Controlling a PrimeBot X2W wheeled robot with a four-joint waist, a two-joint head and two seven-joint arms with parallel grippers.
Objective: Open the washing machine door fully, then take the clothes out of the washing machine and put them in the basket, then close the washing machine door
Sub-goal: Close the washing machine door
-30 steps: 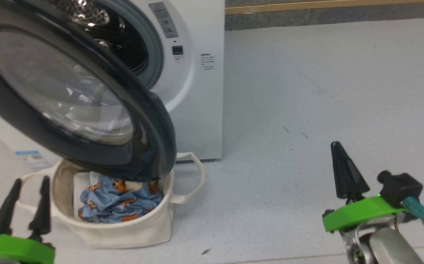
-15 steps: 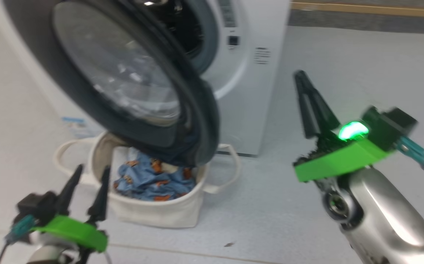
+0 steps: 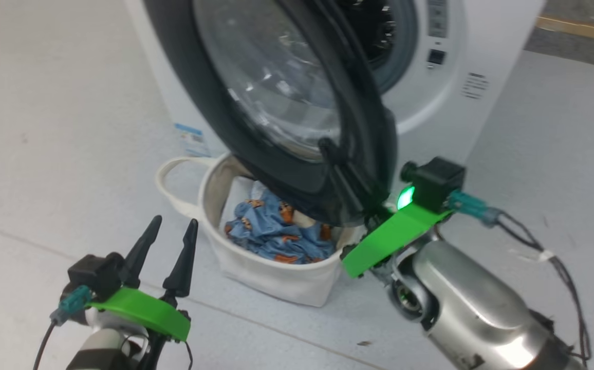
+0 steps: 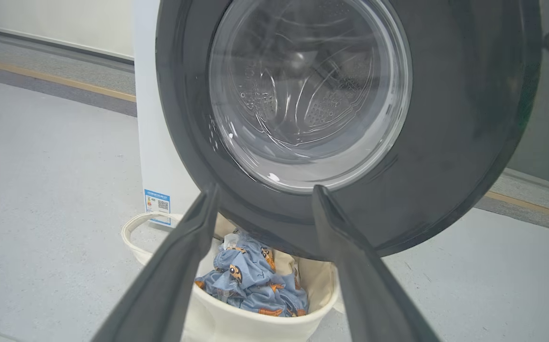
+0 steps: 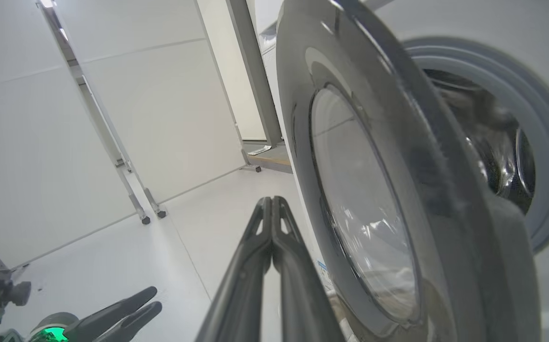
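The washing machine (image 3: 461,128) stands with its washing machine door (image 3: 209,87) swung open, black rim and glass hanging over the basket (image 3: 276,280). Blue bear-print clothes (image 3: 276,234) with a cream piece lie in the basket. My right gripper (image 3: 326,147) is shut and empty. Its fingers lie along the door's outer face near the lower rim, and I cannot tell whether they touch it. In the right wrist view the right gripper (image 5: 272,199) sits just left of the door (image 5: 445,190), with the drum (image 5: 497,142) behind. My left gripper (image 3: 173,223) is open, in front of the basket. The left wrist view shows the left gripper (image 4: 266,190), the door (image 4: 455,142) and the clothes (image 4: 250,280).
A metal frame on casters (image 5: 146,209) stands before white wall panels to the left. A yellow floor strip (image 3: 579,25) runs behind the machine. A cable (image 3: 549,257) trails from my right wrist. A blue label (image 4: 156,204) is on the machine's side. Grey floor lies open to the right.
The head camera has swung, shifting the whole picture. My right gripper has risen from the floor side and moved left to the door's outer face. The left gripper stays open.
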